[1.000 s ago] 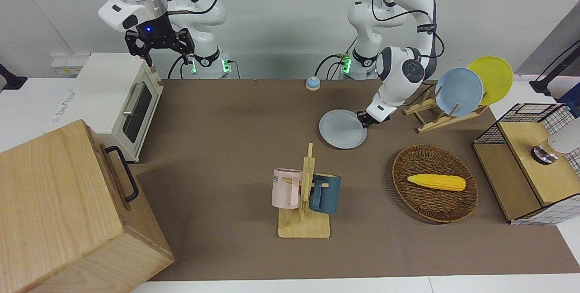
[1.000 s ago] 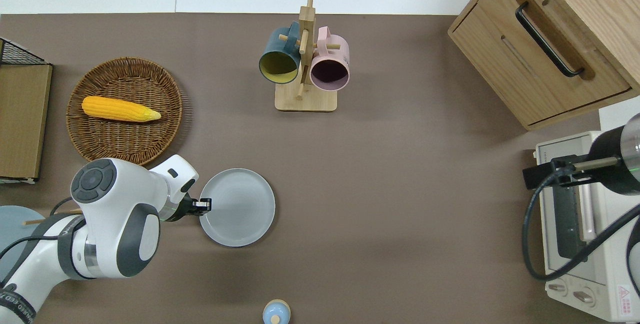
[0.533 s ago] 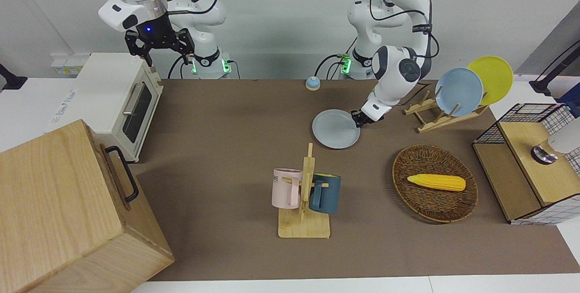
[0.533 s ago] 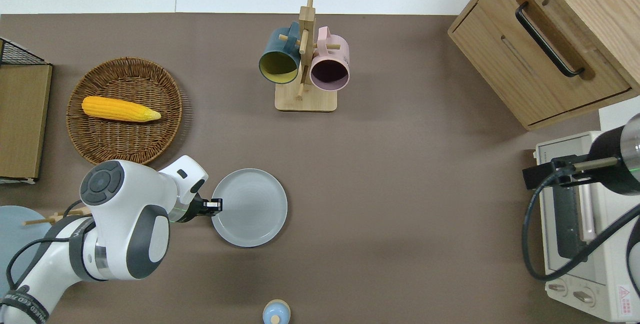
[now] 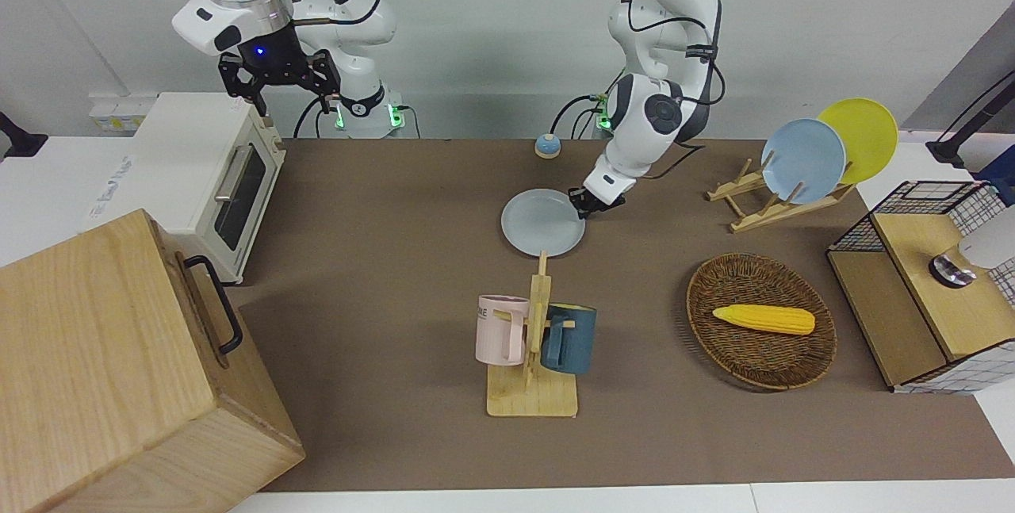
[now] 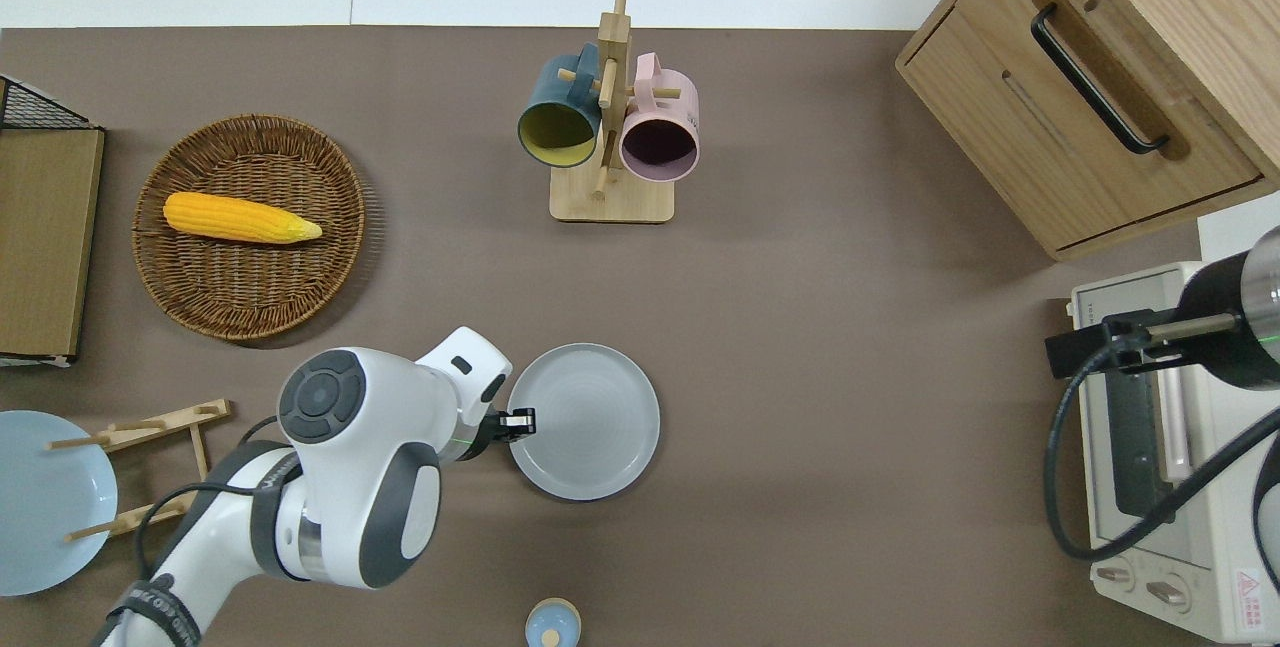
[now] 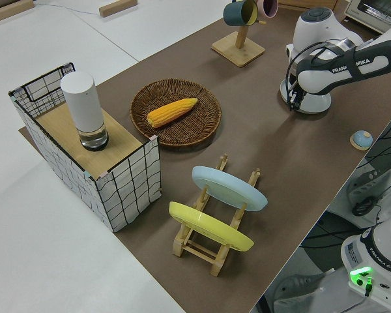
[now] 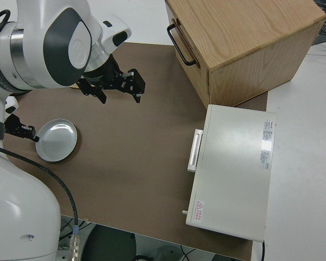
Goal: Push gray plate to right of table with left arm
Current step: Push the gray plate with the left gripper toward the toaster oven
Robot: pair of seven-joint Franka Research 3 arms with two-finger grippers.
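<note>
The gray plate (image 5: 543, 222) (image 6: 584, 421) (image 8: 56, 140) lies flat on the brown table (image 5: 381, 259), about midway along it and nearer to the robots than the mug rack. My left gripper (image 5: 581, 208) (image 6: 520, 420) (image 8: 26, 131) is down at table height with its tips touching the plate's rim, on the side toward the left arm's end. Its fingers look shut and hold the plate's rim. The right gripper (image 5: 279, 93) (image 8: 118, 95) is parked and open.
A wooden mug rack (image 5: 533, 338) holds a pink and a blue mug. A wicker basket (image 5: 761, 321) with a corn cob, a plate rack (image 5: 801, 160) and a wire crate (image 5: 928, 275) stand toward the left arm's end. A toaster oven (image 5: 210, 180) and wooden cabinet (image 5: 119, 362) stand toward the right arm's end. A small blue bell (image 5: 547, 146) sits near the robots.
The left gripper has slid toward the right arm's end of the table, and the gray plate has moved the same way ahead of it. The right arm has not moved.
</note>
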